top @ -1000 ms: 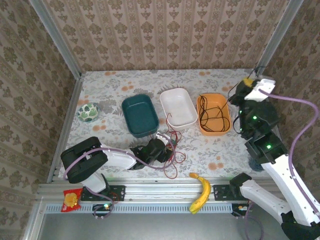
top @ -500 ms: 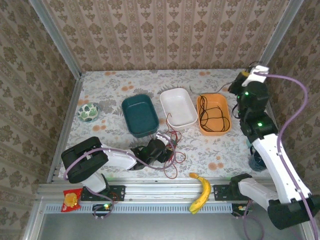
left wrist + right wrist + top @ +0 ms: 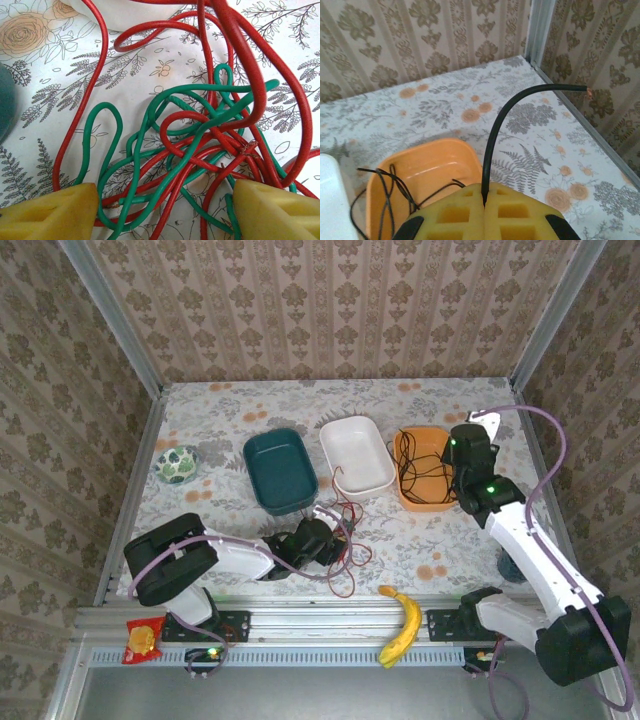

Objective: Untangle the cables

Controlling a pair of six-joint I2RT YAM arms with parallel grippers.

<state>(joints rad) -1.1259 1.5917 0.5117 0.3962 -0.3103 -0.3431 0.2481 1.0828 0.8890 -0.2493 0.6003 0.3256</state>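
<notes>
Tangle of red-green cables (image 3: 200,130), 6 o'clock, left gripper (image 3: 162,210) spread astride; right gripper (image 3: 484,202) pinches black cable (image 3: 492,130), 3 o'clock.

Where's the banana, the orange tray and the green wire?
banana (image 3: 408,620): top view, its middle.
orange tray (image 3: 428,507): top view, its near rim.
green wire (image 3: 105,105): left wrist view, top of its left loop.

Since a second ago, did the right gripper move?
Yes. The right gripper, shut on a black cable, has swung left and nearer, from by the table's far right corner to the orange tray's right rim.
</notes>
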